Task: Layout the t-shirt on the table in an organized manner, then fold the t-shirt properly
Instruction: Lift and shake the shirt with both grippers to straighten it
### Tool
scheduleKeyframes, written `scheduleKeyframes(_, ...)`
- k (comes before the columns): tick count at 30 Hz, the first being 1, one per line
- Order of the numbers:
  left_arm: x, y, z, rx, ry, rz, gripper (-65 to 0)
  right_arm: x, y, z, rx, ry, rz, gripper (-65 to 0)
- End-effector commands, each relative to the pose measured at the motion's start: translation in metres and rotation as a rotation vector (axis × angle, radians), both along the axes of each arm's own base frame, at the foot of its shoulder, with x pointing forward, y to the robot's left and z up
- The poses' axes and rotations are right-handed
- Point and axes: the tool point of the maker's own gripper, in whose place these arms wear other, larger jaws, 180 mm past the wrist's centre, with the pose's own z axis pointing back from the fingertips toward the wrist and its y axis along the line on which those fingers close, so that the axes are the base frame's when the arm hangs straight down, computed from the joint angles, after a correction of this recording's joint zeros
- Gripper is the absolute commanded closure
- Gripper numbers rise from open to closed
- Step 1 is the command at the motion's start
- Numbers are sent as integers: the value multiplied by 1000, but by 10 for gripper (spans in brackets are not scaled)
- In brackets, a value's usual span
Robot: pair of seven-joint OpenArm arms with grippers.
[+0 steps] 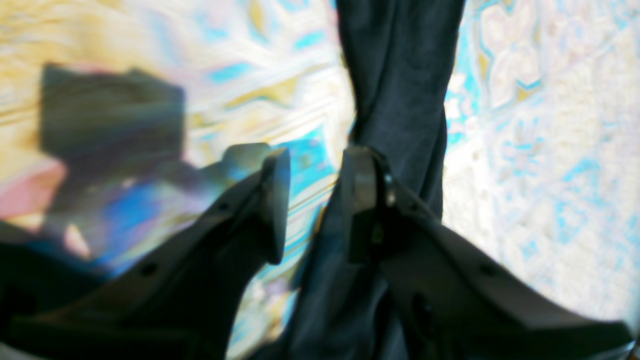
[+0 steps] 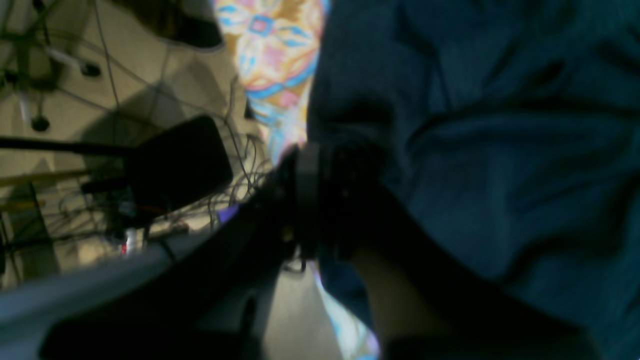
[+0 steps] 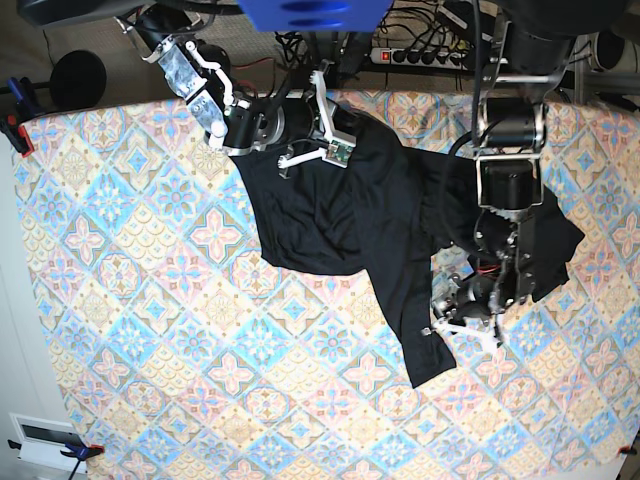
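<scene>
Two grippers | left gripper [image 1: 315, 200]: parted, grasping nothing (t-shirt [image 3: 340, 210] beside it) | right gripper [image 2: 320, 200]: opening unclear

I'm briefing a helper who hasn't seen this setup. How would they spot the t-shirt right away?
Look at the table, covered in blue, pink and cream tile-patterned cloth. Between the two robot arms near its far edge sprawls the t-shirt, rumpled. It is the only plain black fabric there.

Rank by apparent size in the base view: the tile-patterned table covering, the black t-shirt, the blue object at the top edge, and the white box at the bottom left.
1. Tile-patterned table covering, the largest.
2. Plain black fabric t-shirt.
3. Blue object at the top edge, partly cut off and possibly nearer the camera.
4. White box at the bottom left, the smallest.
</scene>
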Motion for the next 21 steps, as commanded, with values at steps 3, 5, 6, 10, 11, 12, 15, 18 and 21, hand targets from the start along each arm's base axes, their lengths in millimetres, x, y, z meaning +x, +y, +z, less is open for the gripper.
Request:
scheduleKeyframes(3, 21, -19, 5, 25, -25, -6, -214, 8, -1, 10, 17, -39, 0, -149)
scheduleKeyframes(5, 22, -31, 1, 43, -28, -23, -244, 12, -4, 11, 16, -45, -16, -178)
scheduleKeyframes(6, 22, -38, 1, 55, -31, -36, -255, 15, -6, 11, 16, -46, -28, -188)
scheduleKeyframes(10, 18, -67, -5, 121, -17, -140, -241, 27, -15, 13, 15, -58, -70, -198)
scheduleKeyframes(11, 18, -73, -5, 132, -20, -164, -207, 30, -18, 14, 15, -62, -82, -199)
scheduleKeyframes(12, 17, -77, -5, 134, -21, -179, -165, 32, -20, 14, 14, -65, -91, -199)
scheduleKeyframes(15, 24, -84, 10, 105, -68, -199, -1, 40, -26, 16, 11, -75, -114, -199)
scheduleKeyframes(18, 25, -73, 36, 50, -105, -213, 0, 51, -29, 20, 8, -100, -128, -199)
scheduleKeyframes(21, 16, -64, 77, -6, -189, -248, 0, 61, -31, 24, 7, -123, -134, -199)
